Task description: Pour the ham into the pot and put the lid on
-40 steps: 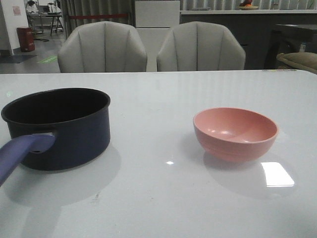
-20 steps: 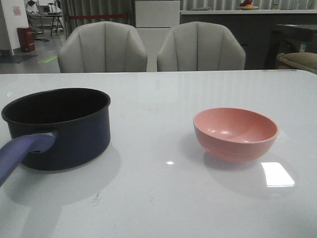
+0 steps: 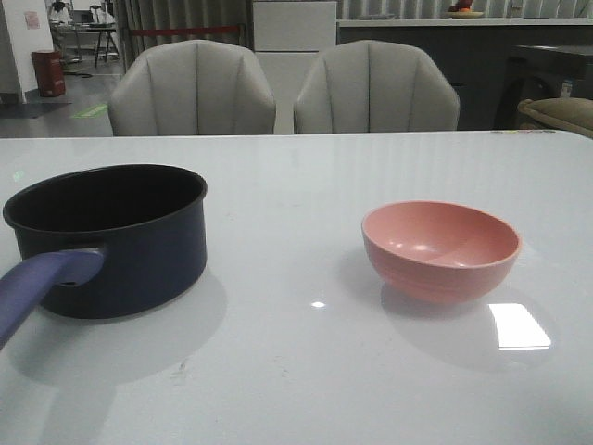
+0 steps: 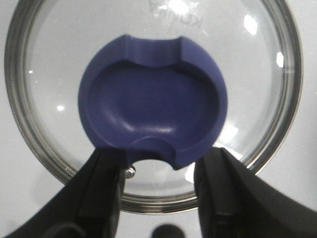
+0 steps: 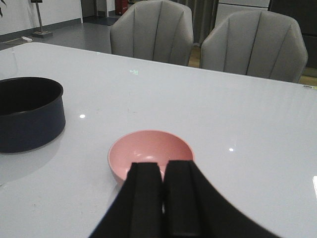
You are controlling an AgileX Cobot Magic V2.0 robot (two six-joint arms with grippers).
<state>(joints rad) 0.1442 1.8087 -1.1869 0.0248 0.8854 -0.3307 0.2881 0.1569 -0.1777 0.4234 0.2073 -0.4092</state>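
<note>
My left claw (image 4: 157,191) hangs part shut directly over the lid (image 4: 257,134), whose knob (image 4: 152,104) I could nudge off-centre. My right claw (image 5: 163,188), pressed together, could clip the pink bowl (image 5: 148,148) ahead; the pot (image 5: 29,114) sits farther off.

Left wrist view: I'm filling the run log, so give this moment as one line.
left end effector: closed on round glass lid's blue knob | right end effector: shut, empty | navy saucepan: uncovered

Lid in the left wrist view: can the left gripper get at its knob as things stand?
Probably yes. The left gripper is closed on the lid's knob, fingers flanking the near edge of the knob.
</note>
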